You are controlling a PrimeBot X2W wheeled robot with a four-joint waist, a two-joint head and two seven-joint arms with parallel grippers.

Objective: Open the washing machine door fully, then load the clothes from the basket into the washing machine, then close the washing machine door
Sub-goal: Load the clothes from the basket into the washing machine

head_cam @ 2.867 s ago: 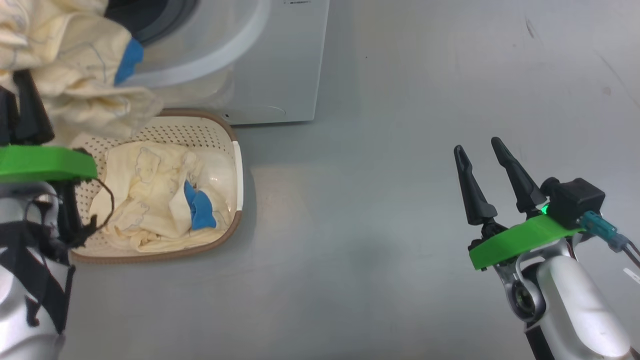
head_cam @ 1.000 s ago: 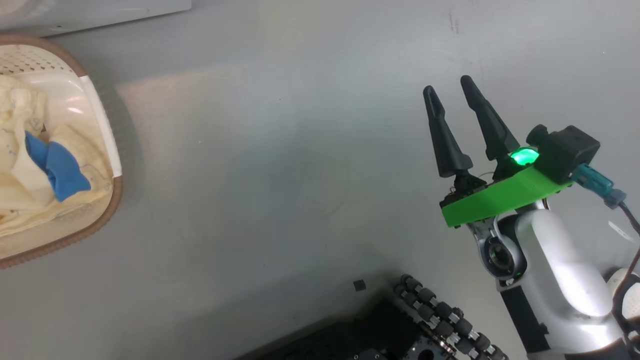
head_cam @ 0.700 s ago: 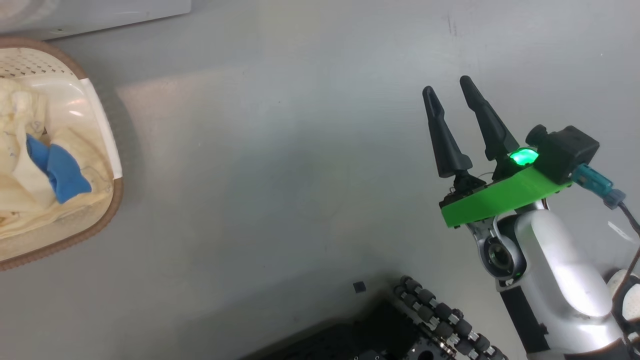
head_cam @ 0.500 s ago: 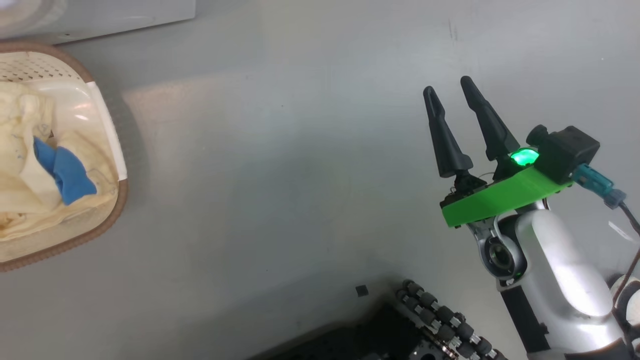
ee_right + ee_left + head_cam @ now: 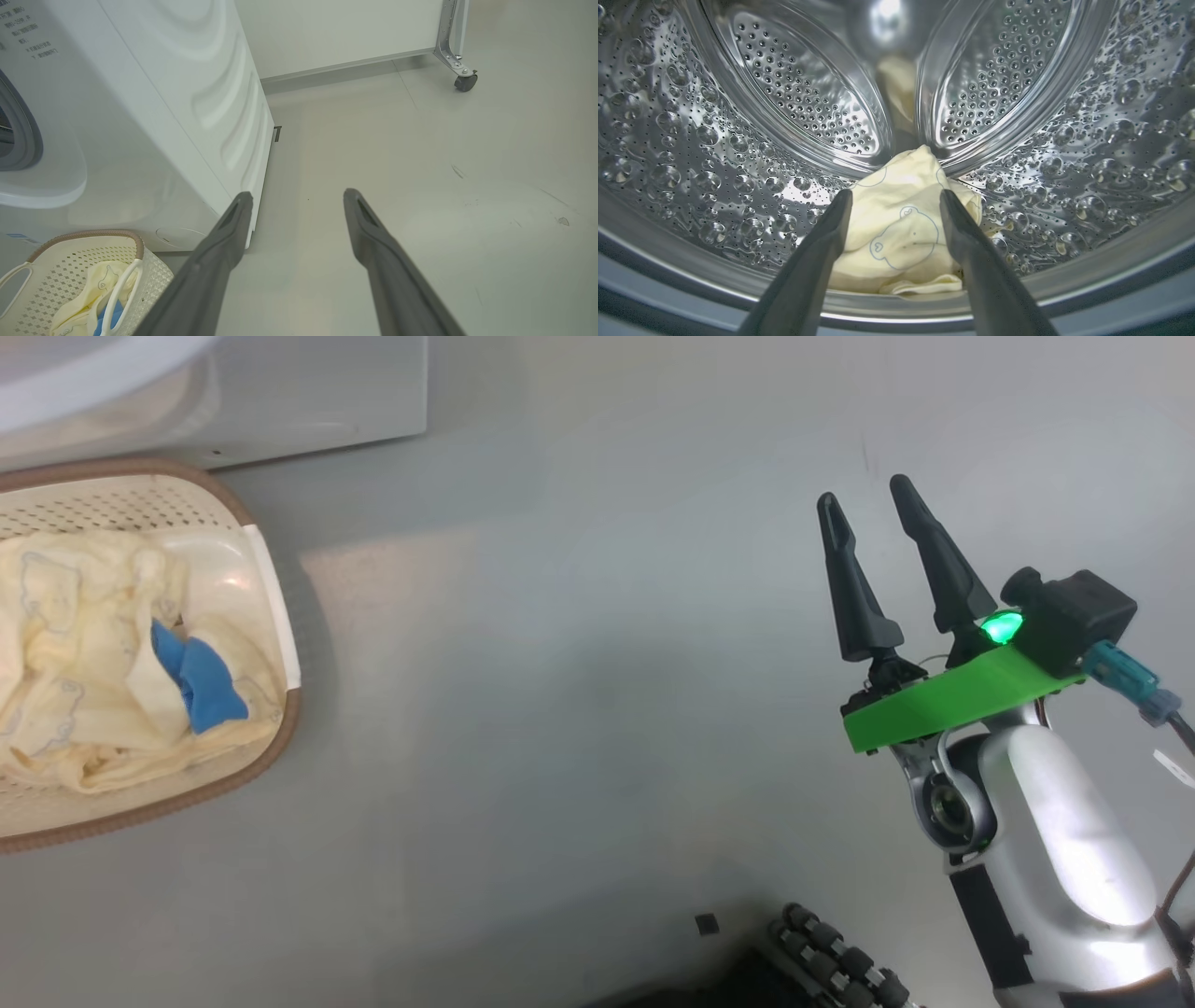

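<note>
My left gripper (image 5: pixel 895 196) is inside the washing machine's steel drum (image 5: pixel 798 93), open. A cream garment (image 5: pixel 901 233) with a bear print lies loose on the drum floor between and beyond its fingers. More of the clothes (image 5: pixel 84 644), cream with a blue patch, lie in the basket (image 5: pixel 112 504) on the floor in front of the washing machine (image 5: pixel 308 401). Off to the right, my right gripper (image 5: pixel 873 490) hangs open and empty above the floor, well away from the basket (image 5: pixel 60 270). The washing machine door shows at the top left of the head view.
The washer's white side panel (image 5: pixel 187 102) stands just left of my right gripper (image 5: pixel 296 193). A cart leg with a caster (image 5: pixel 465 81) stands at the far wall. My wheeled base (image 5: pixel 831 961) shows at the bottom of the head view.
The garment that my left gripper held up at the washer's opening now lies let go in the drum. The head camera has shifted, so the basket shows further left. The right arm has moved a little.
</note>
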